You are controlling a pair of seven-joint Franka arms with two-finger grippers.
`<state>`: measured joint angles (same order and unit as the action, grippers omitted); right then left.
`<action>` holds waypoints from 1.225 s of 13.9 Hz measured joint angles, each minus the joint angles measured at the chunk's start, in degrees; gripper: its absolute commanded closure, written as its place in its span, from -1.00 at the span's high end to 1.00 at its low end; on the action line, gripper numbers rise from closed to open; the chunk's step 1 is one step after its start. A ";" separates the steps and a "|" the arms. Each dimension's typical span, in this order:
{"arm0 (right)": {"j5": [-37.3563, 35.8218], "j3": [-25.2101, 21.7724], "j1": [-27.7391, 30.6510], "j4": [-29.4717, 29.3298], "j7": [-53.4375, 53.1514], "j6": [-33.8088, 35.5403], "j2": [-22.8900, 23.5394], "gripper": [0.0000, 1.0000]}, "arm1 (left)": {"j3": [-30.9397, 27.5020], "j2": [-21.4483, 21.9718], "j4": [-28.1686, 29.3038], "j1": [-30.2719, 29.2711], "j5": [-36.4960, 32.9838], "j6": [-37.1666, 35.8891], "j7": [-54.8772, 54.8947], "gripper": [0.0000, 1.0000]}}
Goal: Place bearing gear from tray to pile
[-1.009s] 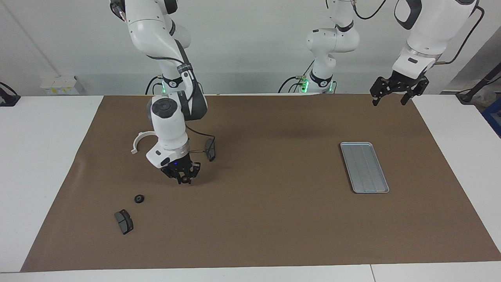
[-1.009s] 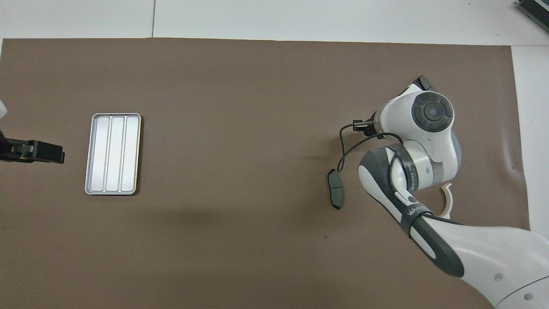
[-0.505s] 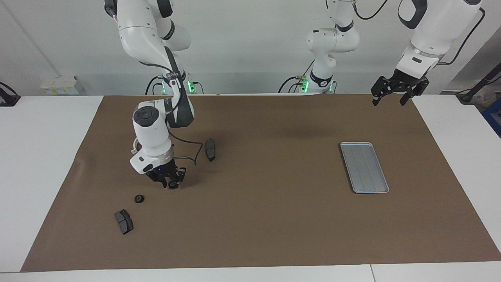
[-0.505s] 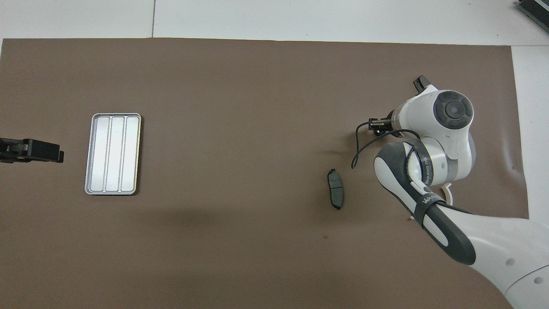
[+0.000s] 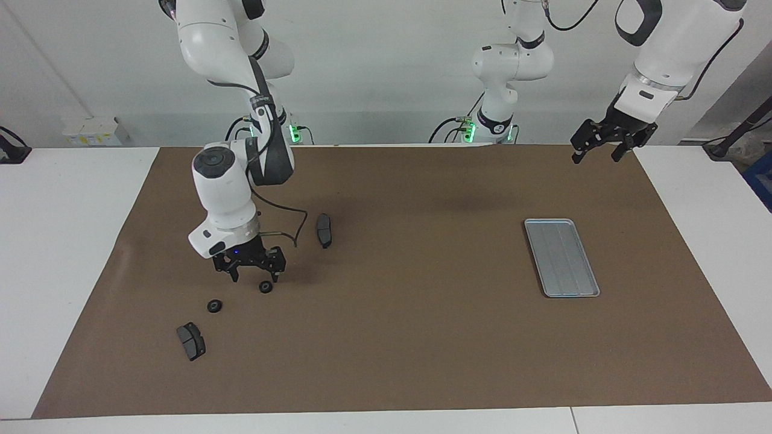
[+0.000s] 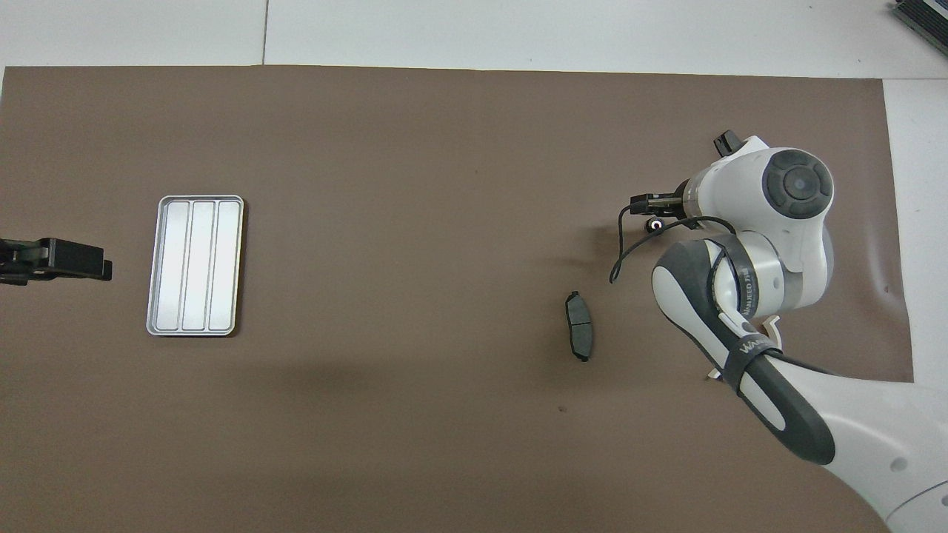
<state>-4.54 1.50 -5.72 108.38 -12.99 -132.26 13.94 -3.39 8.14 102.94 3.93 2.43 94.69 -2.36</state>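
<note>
The right gripper (image 5: pixel 249 266) hangs low over the brown mat at the right arm's end of the table, its two fingers spread apart and holding nothing. Just beneath its fingertips — at about four o'clock from them in the facing view — a small dark gear (image 5: pixel 265 287) lies on the mat, apart from the fingers as far as can be told. It is round, so it has no long axis to line up with. A second gear (image 5: pixel 214 306) lies at about seven o'clock from the gripper, farther from the robots. Outward again, a dark brake pad (image 5: pixel 191 340) sits at seven o'clock, and another brake pad (image 5: pixel 324 229) at two o'clock, nearer the robots. Only a sliver of the white bracket (image 6: pixel 774 323) shows past the arm in the overhead view. The tray (image 5: pixel 561 257) lies well apart at three o'clock, toward the left arm's end, and looks bare. The left gripper (image 5: pixel 603 147) waits high over the mat's edge, fingers apart — empty. The right arm is much nearer both gears, so judging by this, any further handling falls to it.
</note>
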 measured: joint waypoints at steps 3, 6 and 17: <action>1.42 -0.08 0.09 -2.94 0.00 12.01 -6.86 1.00 | 0.01 0.76 1.18 0.00 0.08 -0.08 -0.20 1.00; 1.78 -0.27 1.66 -5.56 0.04 20.64 -12.25 1.00 | 0.02 1.13 1.80 0.00 0.09 -0.09 -0.20 1.00; 3.29 -0.33 4.66 -18.23 2.85 42.27 -14.41 1.00 | 0.06 1.41 1.87 -0.03 0.09 -0.04 -0.24 1.00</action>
<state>-1.25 1.17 -1.06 90.15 -10.14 -89.99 -0.46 -3.32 9.55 104.81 3.90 2.52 94.66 -2.59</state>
